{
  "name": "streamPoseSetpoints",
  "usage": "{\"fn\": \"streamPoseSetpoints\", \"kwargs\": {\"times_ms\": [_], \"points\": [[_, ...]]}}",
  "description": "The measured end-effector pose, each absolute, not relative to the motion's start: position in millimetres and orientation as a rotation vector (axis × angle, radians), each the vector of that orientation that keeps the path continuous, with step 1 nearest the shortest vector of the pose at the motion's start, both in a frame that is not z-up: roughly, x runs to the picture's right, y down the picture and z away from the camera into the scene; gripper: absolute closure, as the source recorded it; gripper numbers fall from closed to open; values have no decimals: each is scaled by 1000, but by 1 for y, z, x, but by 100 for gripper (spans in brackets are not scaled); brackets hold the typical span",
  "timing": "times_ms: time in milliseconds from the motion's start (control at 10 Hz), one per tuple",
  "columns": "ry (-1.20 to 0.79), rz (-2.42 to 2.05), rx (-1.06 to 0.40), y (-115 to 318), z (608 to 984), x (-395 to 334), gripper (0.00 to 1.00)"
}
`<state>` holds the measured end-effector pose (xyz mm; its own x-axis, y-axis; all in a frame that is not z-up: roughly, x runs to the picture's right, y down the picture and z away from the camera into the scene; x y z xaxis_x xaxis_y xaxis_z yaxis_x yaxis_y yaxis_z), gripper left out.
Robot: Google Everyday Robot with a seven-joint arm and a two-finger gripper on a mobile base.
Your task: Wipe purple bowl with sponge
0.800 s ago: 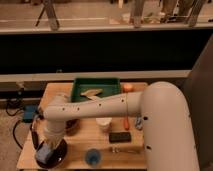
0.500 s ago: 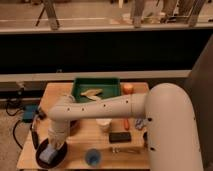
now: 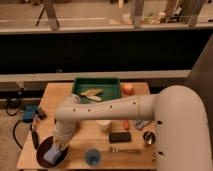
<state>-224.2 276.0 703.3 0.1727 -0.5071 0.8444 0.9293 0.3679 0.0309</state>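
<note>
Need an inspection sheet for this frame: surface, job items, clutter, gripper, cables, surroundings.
Surface: wooden table, crowded toward the right.
Job's things: purple bowl at the front left; sponge lies inside it.
Clutter: green tray at the back, blue cup, white cup, black block, metal cup.
Gripper: gripper over the bowl, right at the sponge.
Cables: dark cable off the left edge, near a blue box.
Surroundings: dark panel behind the table.

Green tray [image 3: 113, 87] (pale items [image 3: 92, 94] inside) at table [image 3: 50, 100] back; blue cup [image 3: 92, 156] right of claw [image 3: 58, 146].
</note>
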Motion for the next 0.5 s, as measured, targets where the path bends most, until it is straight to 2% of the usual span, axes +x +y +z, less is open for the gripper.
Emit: {"fn": "streamPoseSetpoints", "kwargs": {"times_ms": [500], "points": [[-923, -1133, -560, 282, 689, -237, 100]]}}
